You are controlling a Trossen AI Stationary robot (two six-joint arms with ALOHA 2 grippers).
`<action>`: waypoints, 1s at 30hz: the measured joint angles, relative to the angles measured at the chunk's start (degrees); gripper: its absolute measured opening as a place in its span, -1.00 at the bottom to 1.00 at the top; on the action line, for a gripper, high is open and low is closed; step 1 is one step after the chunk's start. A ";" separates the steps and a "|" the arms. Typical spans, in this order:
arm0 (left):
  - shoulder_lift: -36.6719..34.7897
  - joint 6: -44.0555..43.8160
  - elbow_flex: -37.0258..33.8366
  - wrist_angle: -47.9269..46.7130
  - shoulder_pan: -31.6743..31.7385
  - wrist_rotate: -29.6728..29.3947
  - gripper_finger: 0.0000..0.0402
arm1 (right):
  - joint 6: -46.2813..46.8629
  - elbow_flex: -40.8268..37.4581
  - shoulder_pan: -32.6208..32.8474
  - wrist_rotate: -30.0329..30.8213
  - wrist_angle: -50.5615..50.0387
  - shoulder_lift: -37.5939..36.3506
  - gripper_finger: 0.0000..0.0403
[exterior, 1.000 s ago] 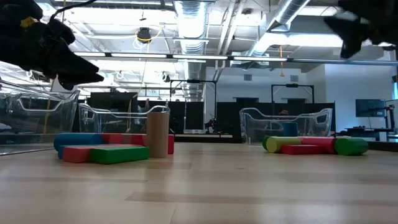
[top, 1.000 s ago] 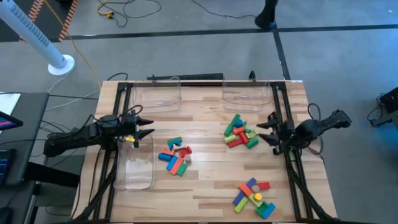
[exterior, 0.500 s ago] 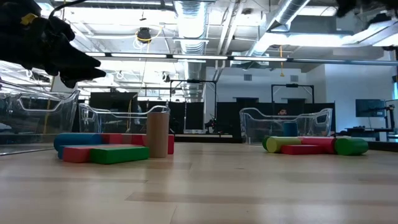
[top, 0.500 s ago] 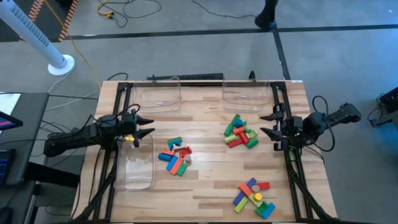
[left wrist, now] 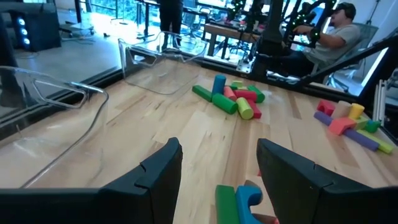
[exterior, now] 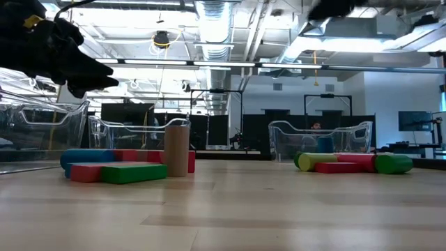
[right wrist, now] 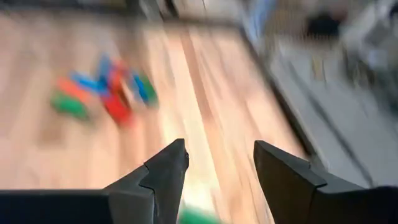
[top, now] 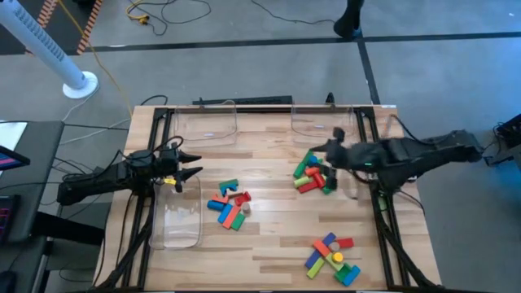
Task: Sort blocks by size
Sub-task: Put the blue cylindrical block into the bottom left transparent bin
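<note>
Blocks are lying in three piles on the wooden table (top: pixel 269 244): one pile (top: pixel 229 203) just ahead of the left gripper (top: pixel 189 172), one pile (top: pixel 313 173) right under the right gripper (top: pixel 319 150), one pile (top: pixel 332 256) well off from both. Three clear plastic bins: one (top: pixel 176 216) below the left jaws, two ( (top: pixel 205 122), (top: pixel 324 120)) beyond. Both jaws are standing spread, pinching nothing. Shapes are painted bars, cylinders, arches.
</note>
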 joint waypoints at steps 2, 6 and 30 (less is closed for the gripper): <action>0.00 -0.44 0.03 -0.48 0.02 0.01 0.00 | 3.68 1.55 -2.67 -0.80 -7.53 3.54 0.09; 0.00 -0.57 0.06 -1.31 0.02 0.05 0.00 | 7.84 1.73 -6.90 -5.01 -15.14 8.75 0.09; 0.00 -0.12 0.33 -3.62 0.01 0.22 0.00 | 4.22 -0.61 -21.28 -12.24 -15.40 25.36 0.27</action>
